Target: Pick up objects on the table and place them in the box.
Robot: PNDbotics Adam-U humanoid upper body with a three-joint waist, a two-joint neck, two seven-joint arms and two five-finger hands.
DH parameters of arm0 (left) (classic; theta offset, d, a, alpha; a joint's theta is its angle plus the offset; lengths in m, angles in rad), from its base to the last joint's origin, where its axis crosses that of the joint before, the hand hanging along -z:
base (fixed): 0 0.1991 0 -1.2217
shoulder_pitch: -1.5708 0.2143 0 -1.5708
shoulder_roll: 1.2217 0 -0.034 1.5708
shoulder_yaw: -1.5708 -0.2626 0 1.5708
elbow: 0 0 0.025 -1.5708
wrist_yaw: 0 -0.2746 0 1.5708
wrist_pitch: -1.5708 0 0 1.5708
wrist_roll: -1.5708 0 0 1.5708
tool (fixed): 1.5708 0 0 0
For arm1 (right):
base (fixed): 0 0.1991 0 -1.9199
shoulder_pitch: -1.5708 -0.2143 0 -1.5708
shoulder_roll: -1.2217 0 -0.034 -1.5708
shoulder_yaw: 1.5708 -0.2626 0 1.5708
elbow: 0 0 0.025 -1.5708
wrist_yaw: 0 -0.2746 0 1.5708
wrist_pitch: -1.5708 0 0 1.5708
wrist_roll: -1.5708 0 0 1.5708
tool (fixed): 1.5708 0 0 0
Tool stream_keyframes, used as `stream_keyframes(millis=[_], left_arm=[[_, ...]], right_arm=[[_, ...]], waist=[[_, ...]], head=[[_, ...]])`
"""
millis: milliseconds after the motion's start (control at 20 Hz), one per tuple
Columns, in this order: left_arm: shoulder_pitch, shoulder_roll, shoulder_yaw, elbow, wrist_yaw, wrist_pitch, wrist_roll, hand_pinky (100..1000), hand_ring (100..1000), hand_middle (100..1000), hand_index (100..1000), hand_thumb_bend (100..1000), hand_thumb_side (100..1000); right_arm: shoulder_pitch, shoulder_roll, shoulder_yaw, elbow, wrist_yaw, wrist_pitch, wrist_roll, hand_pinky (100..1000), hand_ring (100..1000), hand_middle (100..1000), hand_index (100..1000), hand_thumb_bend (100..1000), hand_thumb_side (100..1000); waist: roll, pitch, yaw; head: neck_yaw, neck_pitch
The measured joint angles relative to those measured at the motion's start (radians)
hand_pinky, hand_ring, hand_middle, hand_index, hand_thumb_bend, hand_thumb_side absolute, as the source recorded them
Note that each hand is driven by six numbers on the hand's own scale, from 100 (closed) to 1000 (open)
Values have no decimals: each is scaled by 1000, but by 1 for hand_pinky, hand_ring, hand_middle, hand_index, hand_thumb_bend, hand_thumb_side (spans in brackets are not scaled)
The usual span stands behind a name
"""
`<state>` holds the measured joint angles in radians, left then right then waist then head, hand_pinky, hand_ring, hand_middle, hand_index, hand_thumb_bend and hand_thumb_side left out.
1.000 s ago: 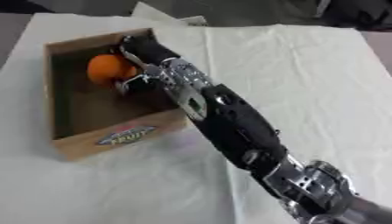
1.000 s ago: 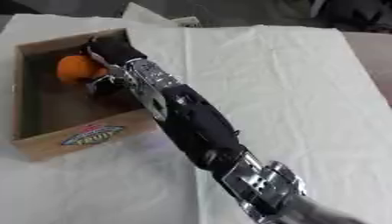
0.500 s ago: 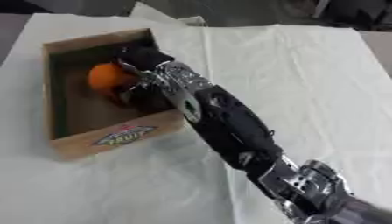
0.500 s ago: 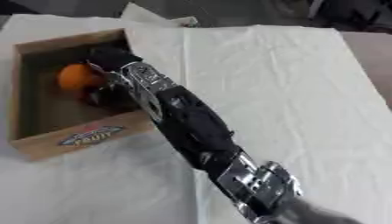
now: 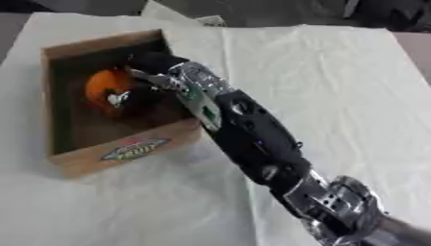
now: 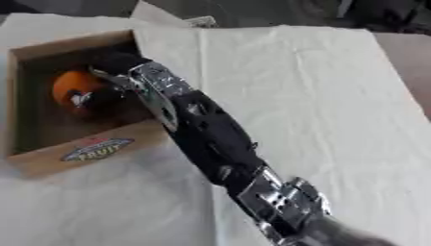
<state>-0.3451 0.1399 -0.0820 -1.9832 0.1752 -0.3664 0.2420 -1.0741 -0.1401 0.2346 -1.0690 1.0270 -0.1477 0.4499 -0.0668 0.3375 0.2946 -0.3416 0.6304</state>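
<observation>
Inside the cardboard box (image 5: 59,103), over its floor, I've got my right hand (image 5: 139,79) with fingers opened beside the orange (image 5: 104,89), a round, bright fruit sitting just left of and below the palm; left hand not visible.

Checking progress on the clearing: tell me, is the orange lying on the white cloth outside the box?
No, the orange sits inside the box, with the right hand beside it.

a plain test or lab setup: a tabletop (image 5: 336,67) draped in wrinkled white cloth, dark floor beyond its far edge; the exact kind of room cannot be told.
</observation>
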Motion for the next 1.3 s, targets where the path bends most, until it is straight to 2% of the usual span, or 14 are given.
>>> stream_keyframes(millis=[100,150,250,400,850,1150,1300], left_arm=[[0,0,0,0,0,0,0,414,514,630,700,100,944],[0,0,0,0,0,0,0,414,514,630,700,100,944],[0,0,0,0,0,0,0,414,514,630,700,100,944],[0,0,0,0,0,0,1,414,514,630,700,100,943],[11,0,7,0,-5,-1,9,413,514,630,700,100,943],[21,0,8,0,-11,-2,15,412,513,629,699,100,942],[26,0,13,0,-16,-4,19,413,514,629,699,100,942]], right_arm=[[-1,-6,-3,-20,-19,0,2,965,1000,874,1000,113,1000],[-3,-9,-7,-33,-29,1,2,966,1000,874,1000,155,1000],[-7,-18,-16,-61,-56,4,2,965,1000,868,1000,174,1000],[-11,-36,-35,-108,-96,15,-11,964,1000,875,1000,100,1000],[-7,-156,-94,-302,-224,-23,-112,964,995,850,1000,100,1000],[16,-233,-143,-444,-310,28,-187,929,960,799,1000,100,1000],[51,-286,-176,-513,-353,68,-229,891,914,735,956,100,878]], waist=[[0,0,-2],[0,0,-5],[0,-2,-7],[2,-9,-11],[16,-16,-39],[27,-20,-56],[29,-25,-72]], head=[[0,0],[0,0],[0,0],[1,0],[32,1],[48,1],[61,2]])
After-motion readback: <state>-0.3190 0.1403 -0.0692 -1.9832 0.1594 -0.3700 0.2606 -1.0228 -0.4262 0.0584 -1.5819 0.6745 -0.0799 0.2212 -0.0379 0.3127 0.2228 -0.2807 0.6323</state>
